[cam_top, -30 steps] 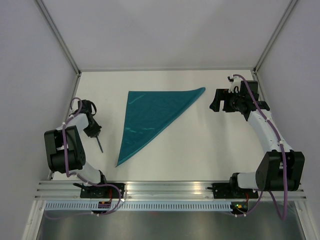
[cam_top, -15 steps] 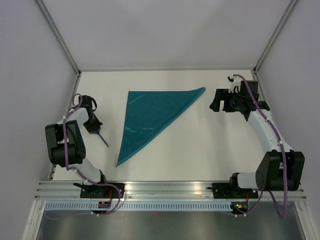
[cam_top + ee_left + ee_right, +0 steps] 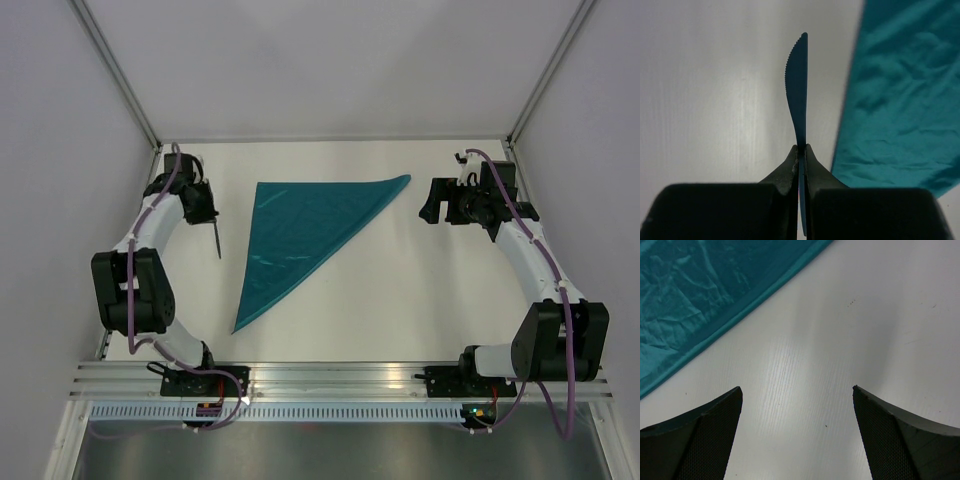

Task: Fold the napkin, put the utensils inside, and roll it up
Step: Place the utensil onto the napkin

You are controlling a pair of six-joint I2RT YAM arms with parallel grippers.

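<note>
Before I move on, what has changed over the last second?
The left gripper, shut on the knife, swung away from the near edge toward the far left, carrying the knife up alongside the napkin. The blade went from slanting to pointing roughly back toward the bases. The napkin stayed a folded triangle, and the right gripper stayed open and in place.

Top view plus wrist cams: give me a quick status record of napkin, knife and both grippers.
napkin: teal, folded to a triangle, flat on the table
knife: dark, serrated, blade over bare table left of the napkin's edge
left gripper: shut on the knife
right gripper: open, empty, right of the napkin
</note>
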